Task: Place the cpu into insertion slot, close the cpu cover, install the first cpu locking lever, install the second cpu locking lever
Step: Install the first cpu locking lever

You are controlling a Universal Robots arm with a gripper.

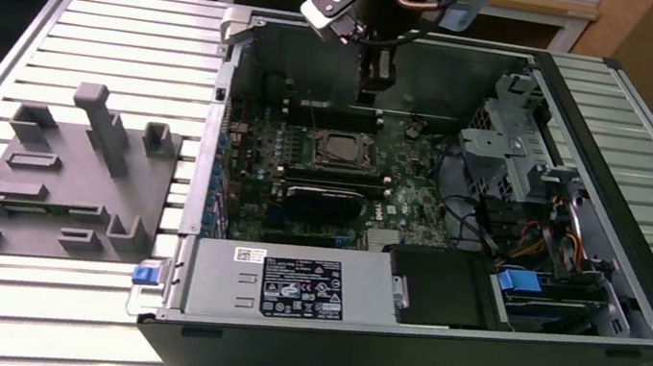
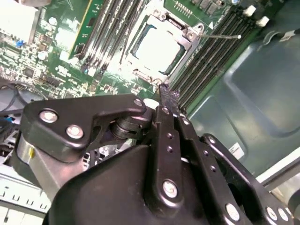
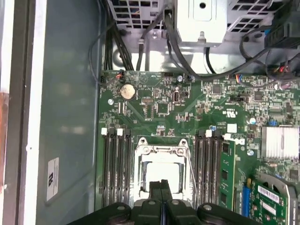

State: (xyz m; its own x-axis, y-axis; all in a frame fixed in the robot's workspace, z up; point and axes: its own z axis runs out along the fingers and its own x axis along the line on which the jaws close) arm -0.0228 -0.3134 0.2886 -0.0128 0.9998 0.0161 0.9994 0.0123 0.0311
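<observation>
The end effector (image 1: 373, 93), its fingers (image 3: 155, 190) pressed together on nothing, is hung inside the case (image 1: 623, 276); in the exterior view the slot (image 1: 339, 150) lies at six o'clock of it. In both wrist views the cpu (image 3: 161, 169) is seen seated there, the cover (image 3: 161, 150) apparently lowered over it. A thin lever (image 2: 220, 35) stands out beside the cover. It is best pressed squarely with the closed tips, so that no sideways slip is allowed.
</observation>
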